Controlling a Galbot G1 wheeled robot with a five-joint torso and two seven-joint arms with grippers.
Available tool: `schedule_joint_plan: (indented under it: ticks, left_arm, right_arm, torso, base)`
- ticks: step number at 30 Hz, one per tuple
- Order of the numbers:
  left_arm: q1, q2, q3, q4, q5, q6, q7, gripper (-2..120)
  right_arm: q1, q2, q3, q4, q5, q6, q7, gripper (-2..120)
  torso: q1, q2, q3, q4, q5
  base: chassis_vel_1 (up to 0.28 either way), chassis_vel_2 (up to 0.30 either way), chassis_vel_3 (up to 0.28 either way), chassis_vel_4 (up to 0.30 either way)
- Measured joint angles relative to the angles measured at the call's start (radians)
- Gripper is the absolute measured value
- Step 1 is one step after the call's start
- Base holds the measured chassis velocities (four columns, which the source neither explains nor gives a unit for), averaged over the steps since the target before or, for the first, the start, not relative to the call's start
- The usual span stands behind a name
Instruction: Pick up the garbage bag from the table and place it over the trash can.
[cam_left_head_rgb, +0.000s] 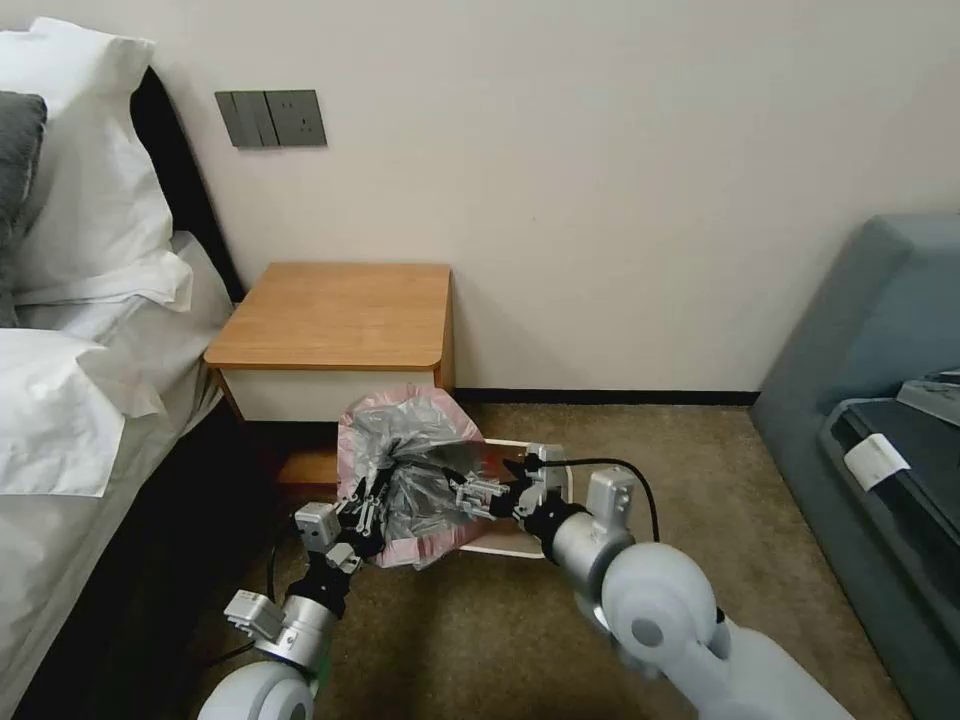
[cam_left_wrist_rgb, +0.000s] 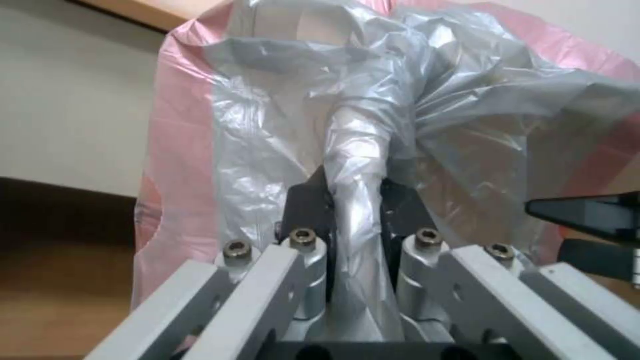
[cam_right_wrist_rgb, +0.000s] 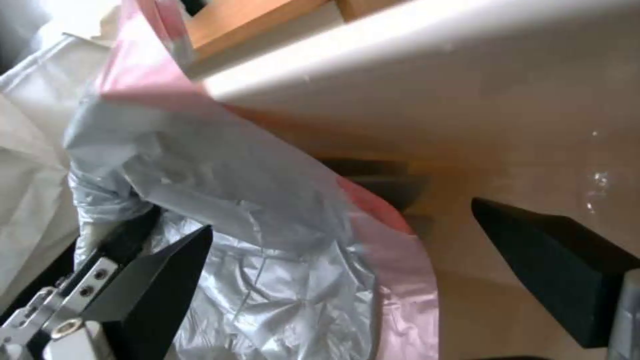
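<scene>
Two grippers work low over the carpet, in front of the table (cam_left_head_rgb: 335, 312). On the left, the left gripper (cam_left_head_rgb: 368, 513) reaches up from the floor side, and its dark fingers (cam_left_wrist_rgb: 308, 207) are pressed together on a twisted fold of the garbage bag (cam_left_head_rgb: 415, 470), which runs up between them in the left wrist view. From that pinch the bag billows upward, grey and crinkled with a pink rim, hanging in the air just below the table's white drawer front and draping over the left end of the trash can (cam_left_head_rgb: 520, 545). Further right, the right gripper (cam_left_head_rgb: 478, 492) points at the bag from the other side; its black fingers (cam_right_wrist_rgb: 167, 280) stand spread wide, one touching the grey plastic, the other well apart from it beside the can's cream wall, nothing gripped between them.
</scene>
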Motion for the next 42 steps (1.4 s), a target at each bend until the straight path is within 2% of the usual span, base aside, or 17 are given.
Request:
schedule_joint_plan:
  ticks: [5, 8, 9, 11, 13, 15, 16, 19, 20, 23, 24, 31, 37, 42]
  left_arm:
    - [0.006, 0.0, -0.019, 0.001, -0.002, -0.015, 0.027, 8]
    - [0.007, -0.002, -0.022, 0.002, -0.005, -0.015, 0.028, 8]
    - [0.007, -0.002, -0.022, 0.002, -0.005, -0.015, 0.028, 8]
    - [0.007, -0.002, -0.021, 0.002, -0.007, -0.011, 0.027, 8]
    - [0.007, -0.002, -0.019, 0.002, -0.007, -0.009, 0.027, 8]
    - [0.007, -0.002, -0.016, 0.002, -0.008, -0.006, 0.025, 8]
    - [0.007, -0.002, -0.016, 0.002, -0.008, -0.006, 0.025, 8]
    - [0.01, -0.002, -0.016, 0.002, -0.009, -0.004, 0.023, 8]
    - [0.01, -0.002, -0.016, 0.002, -0.009, -0.004, 0.023, 8]
    - [0.01, -0.001, -0.016, 0.002, -0.011, -0.004, 0.021, 8]
    - [0.01, -0.001, -0.016, 0.002, -0.011, -0.004, 0.021, 8]
    - [0.007, -0.002, -0.009, 0.002, -0.017, 0.002, 0.016, 8]
    - [0.006, -0.001, -0.008, 0.003, -0.021, 0.002, 0.013, 8]
    - [0.004, -0.003, -0.008, 0.004, -0.022, 0.005, -0.005, 8]
  right_arm:
    - [0.02, 0.002, -0.013, -0.029, -0.001, 0.0, -0.03, 96]
    - [0.024, 0.002, -0.016, -0.042, -0.029, 0.016, -0.092, 82]
    - [0.024, 0.002, -0.016, -0.042, -0.029, 0.016, -0.092, 82]
    - [0.021, -0.002, -0.016, -0.044, -0.054, 0.026, -0.128, 72]
    - [0.019, -0.004, -0.016, -0.044, -0.062, 0.028, -0.135, 69]
    - [0.015, -0.008, -0.019, -0.046, -0.083, 0.035, -0.151, 57]
    - [0.015, -0.008, -0.019, -0.046, -0.083, 0.035, -0.151, 57]
    - [0.011, -0.012, -0.019, -0.053, -0.108, 0.044, -0.175, 41]
    - [0.011, -0.012, -0.019, -0.053, -0.108, 0.044, -0.175, 41]
    - [0.01, -0.014, -0.019, -0.053, -0.124, 0.047, -0.186, 28]
    - [0.01, -0.014, -0.019, -0.053, -0.124, 0.047, -0.186, 28]
    - [-0.006, -0.018, -0.017, -0.05, -0.143, 0.053, -0.197, 0]
    - [-0.016, -0.016, -0.017, -0.044, -0.159, 0.066, -0.206, 0]
    - [-0.034, -0.012, -0.022, -0.043, -0.241, 0.149, -0.25, 0]
  torso:
    - [0.0, 0.0, 0.0, -0.0001, -0.0001]
    - [0.0, 0.0, 0.0, -0.0001, 0.0]
    - [0.0, 0.0, 0.0, -0.0001, 0.0]
    - [0.0, 0.0, 0.0, -0.0001, 0.0]
    - [0.0, 0.0, 0.0, -0.0002, 0.0]
    - [0.0, 0.0, 0.0, -0.0002, 0.0]
    - [0.0, 0.0, 0.0, -0.0002, 0.0]
    - [0.0, 0.0, 0.0, -0.0002, 0.0]
    - [0.0, 0.0, 0.0, -0.0002, 0.0]
    - [0.0, 0.0, 0.0, -0.0001, 0.0]
    - [0.0, 0.0, 0.0, -0.0001, 0.0]
    - [0.0, 0.0, 0.0, -0.0002, 0.0]
    - [0.0, 0.0, 0.0, -0.0002, 0.0]
    - [0.0, 0.0, 0.0, -0.0002, 0.0]
  base:
    - [0.0, 0.0, 0.0, 0.0]
    - [0.0, 0.0, 0.0, 0.0]
    - [0.0, 0.0, 0.0, 0.0]
    - [0.0, 0.0, 0.0, 0.0]
    - [0.0, 0.0, 0.0, 0.0]
    - [0.0, 0.0, 0.0, 0.0]
    - [0.0, 0.0, 0.0, 0.0]
    - [0.0, 0.0, 0.0, 0.0]
    - [0.0, 0.0, 0.0, 0.0]
    - [0.0, 0.0, 0.0, 0.0]
    - [0.0, 0.0, 0.0, 0.0]
    - [0.0, 0.0, 0.0, 0.0]
    - [0.0, 0.0, 0.0, 0.0]
    - [0.0, 0.0, 0.0, 0.0]
